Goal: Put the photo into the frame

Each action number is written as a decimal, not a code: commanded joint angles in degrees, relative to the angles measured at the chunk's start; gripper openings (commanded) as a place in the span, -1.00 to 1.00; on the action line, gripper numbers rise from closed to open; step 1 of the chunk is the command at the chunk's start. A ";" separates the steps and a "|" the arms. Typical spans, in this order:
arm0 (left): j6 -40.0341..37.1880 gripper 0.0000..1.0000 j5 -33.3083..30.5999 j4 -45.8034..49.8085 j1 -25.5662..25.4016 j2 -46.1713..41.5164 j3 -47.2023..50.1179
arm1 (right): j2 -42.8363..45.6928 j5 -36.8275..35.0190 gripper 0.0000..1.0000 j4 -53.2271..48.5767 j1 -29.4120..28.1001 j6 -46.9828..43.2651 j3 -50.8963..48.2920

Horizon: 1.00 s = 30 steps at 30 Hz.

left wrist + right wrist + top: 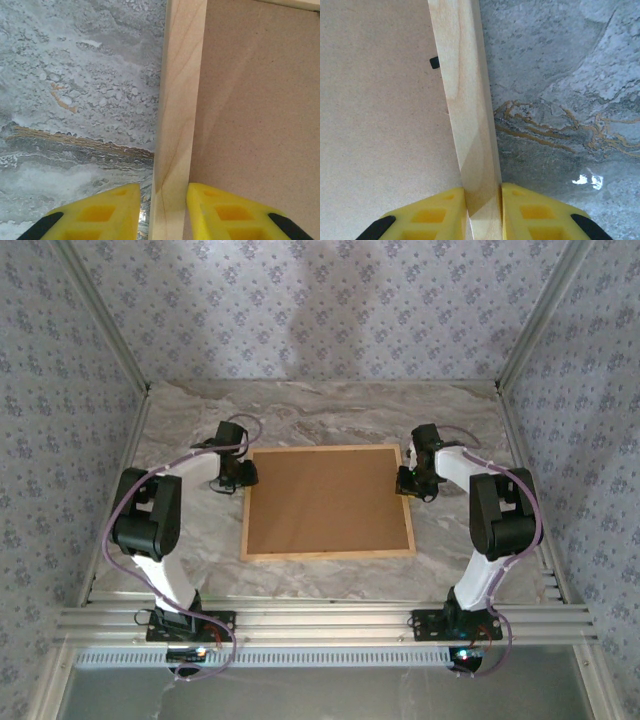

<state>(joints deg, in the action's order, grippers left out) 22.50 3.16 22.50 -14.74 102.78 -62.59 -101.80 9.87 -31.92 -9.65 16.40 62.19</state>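
- Frame [330,554] lies flat mid marble table [330,410], back side up, brown backing board [325,500] filling it, one gripper on each side rail. Risk: uneven hold, R side firm and L side loose, so a lift or turn could pivot the frame, skew it or drop one side onto the table.
- Backing board: prob. just laid in. If the frame tilts, it may slide or fall out w/ whatever sits under it. Photo, if beneath, is hidden; can't tell.
- Right gripper [483,215]: fingers [430,215] closed snug on R rail, both against the wood, no gap.
- Left gripper [162,215]: astride L rail, barely parted. Inner finger [225,215] sits at rail edge, outer finger [100,215] has a sliver of table showing beside it. Not clamped, so rail could slip.
- Black tab [434,62]: small, at R rail's inner edge; might snag the board.
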 commanded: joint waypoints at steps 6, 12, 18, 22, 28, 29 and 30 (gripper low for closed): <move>-0.77 -0.27 1.61 5.45 -2.32 5.46 0.56 | -3.68 1.82 -0.53 -0.15 -1.77 -0.41 -0.12; -0.83 -0.23 1.59 5.45 -3.18 7.07 -0.47 | -3.76 1.67 -0.53 -0.16 -1.78 -0.50 -0.25; -0.71 -0.17 0.34 6.04 -3.28 5.78 -1.26 | -3.85 1.72 -0.53 -0.25 -1.86 -0.50 -0.14; -0.10 -0.04 -1.78 6.15 -2.77 1.41 -1.44 | -3.89 1.62 -0.53 -0.29 -1.86 -0.58 -0.08; 0.53 0.10 -2.65 5.67 -1.39 -4.60 -0.41 | -3.85 1.56 -0.53 -0.25 -1.95 -0.63 -0.06; 0.61 0.11 -2.46 5.54 -1.10 -4.87 -0.17 | -3.91 1.56 -0.53 -0.25 -1.95 -0.71 -0.06; 0.61 0.11 -2.36 5.41 -0.87 -5.11 0.07 | -3.93 1.56 -0.53 -0.25 -1.95 -0.67 -0.06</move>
<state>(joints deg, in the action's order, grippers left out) 22.55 0.14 26.63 -16.14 100.29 -63.11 -102.43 9.91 -31.94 -10.31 16.01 63.00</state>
